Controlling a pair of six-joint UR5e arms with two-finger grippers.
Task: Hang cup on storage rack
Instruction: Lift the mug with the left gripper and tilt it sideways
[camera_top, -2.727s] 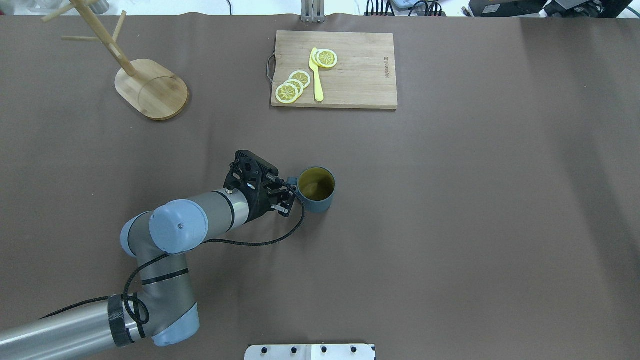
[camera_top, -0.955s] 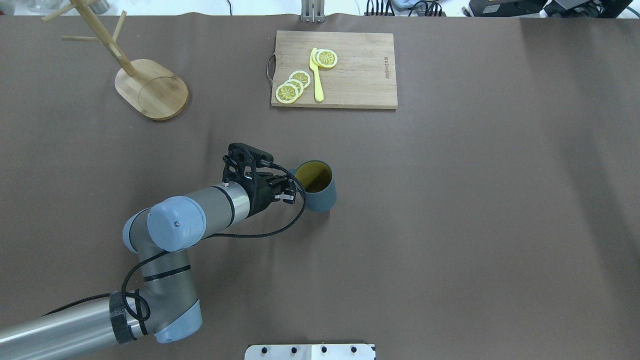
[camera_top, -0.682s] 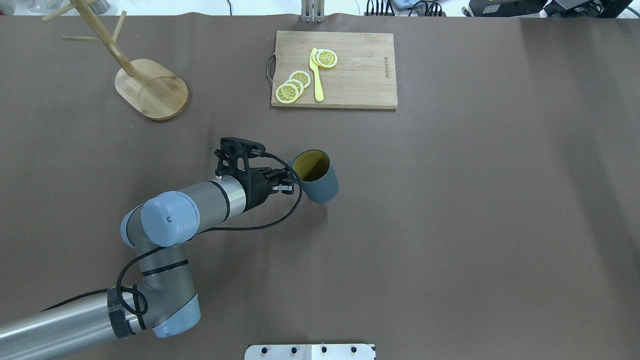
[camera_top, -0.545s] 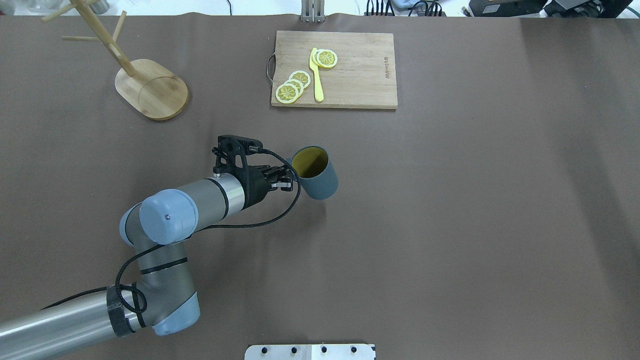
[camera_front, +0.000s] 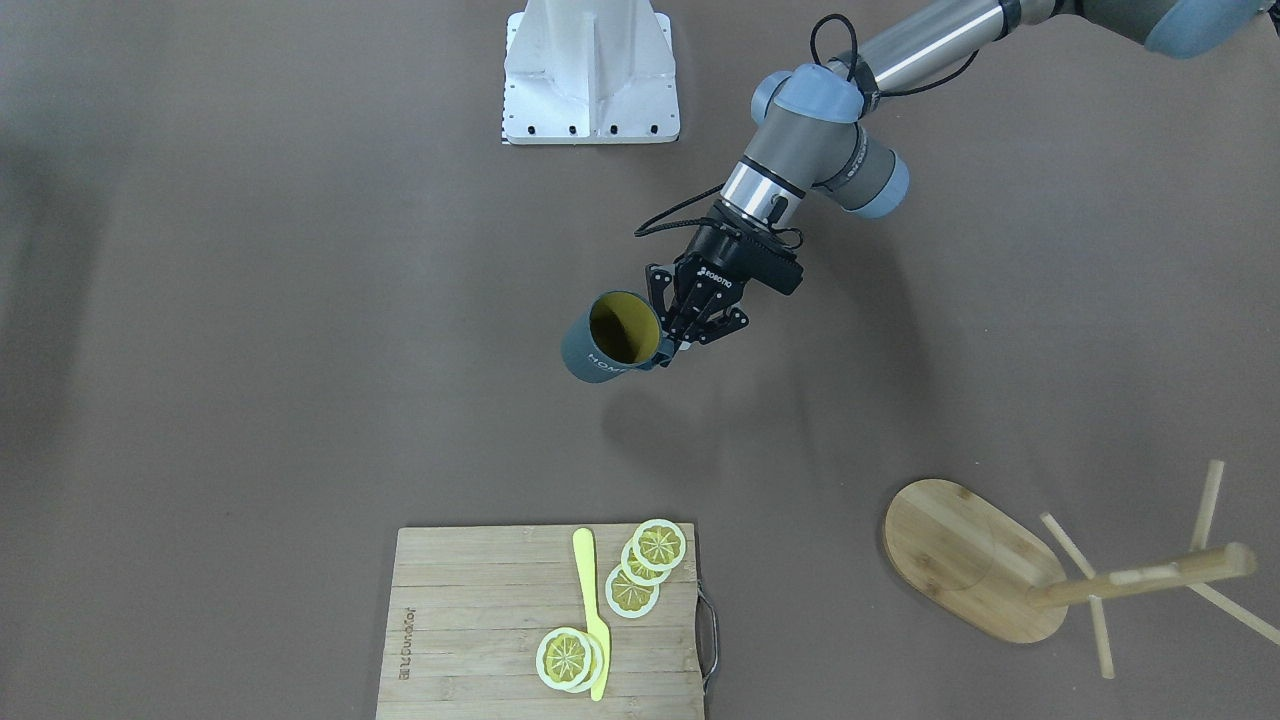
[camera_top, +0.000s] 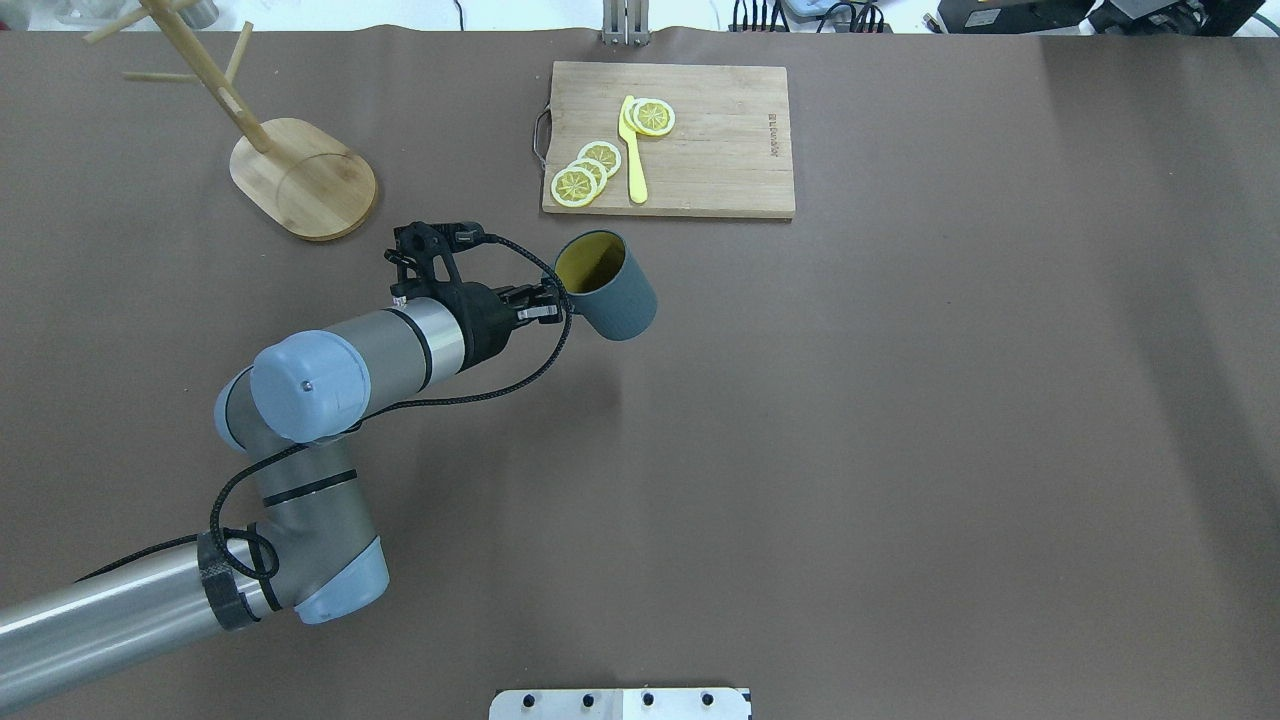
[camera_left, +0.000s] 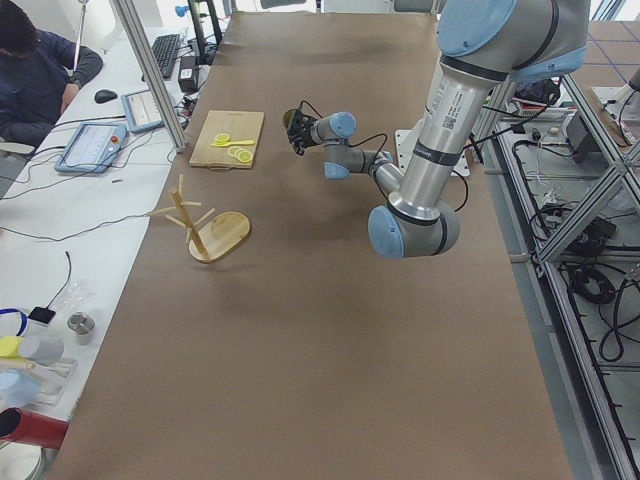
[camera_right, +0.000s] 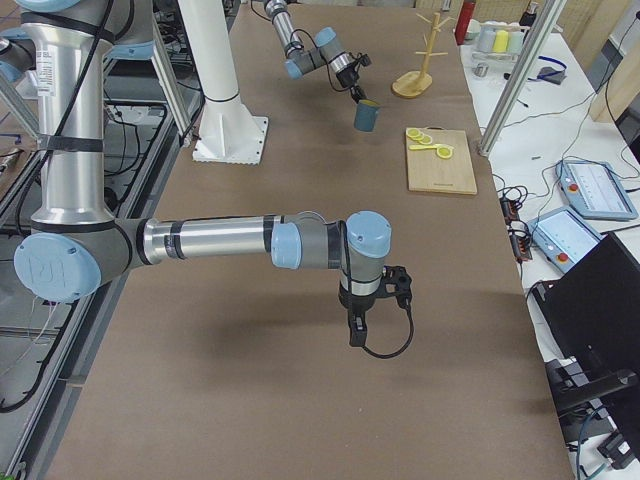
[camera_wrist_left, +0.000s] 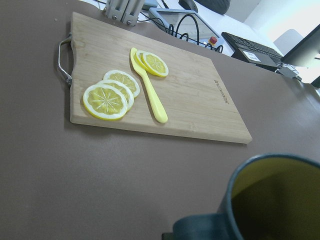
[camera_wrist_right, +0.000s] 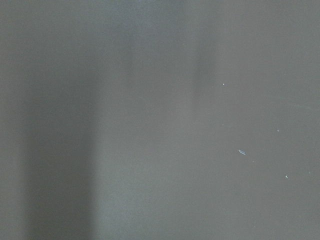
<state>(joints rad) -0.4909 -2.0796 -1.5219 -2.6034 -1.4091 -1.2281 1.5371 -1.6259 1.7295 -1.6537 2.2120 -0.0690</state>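
Brown tabletop (camera_top: 900, 450) lies below the cup (camera_top: 615, 300), held aloft by its handle in the closed left gripper (camera_top: 553, 297). The rack (camera_top: 300, 180) stands well apart, forward and leftward of it.

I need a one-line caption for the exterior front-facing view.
Left hand holds the dark blue-grey mug by its handle, off the brown table, apart from the light bamboo mug tree.

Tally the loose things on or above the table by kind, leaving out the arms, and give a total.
cup: 1
storage rack: 1
cutting board: 1
lemon slices: 5, overlapping on the board
yellow knife: 1
Total: 9
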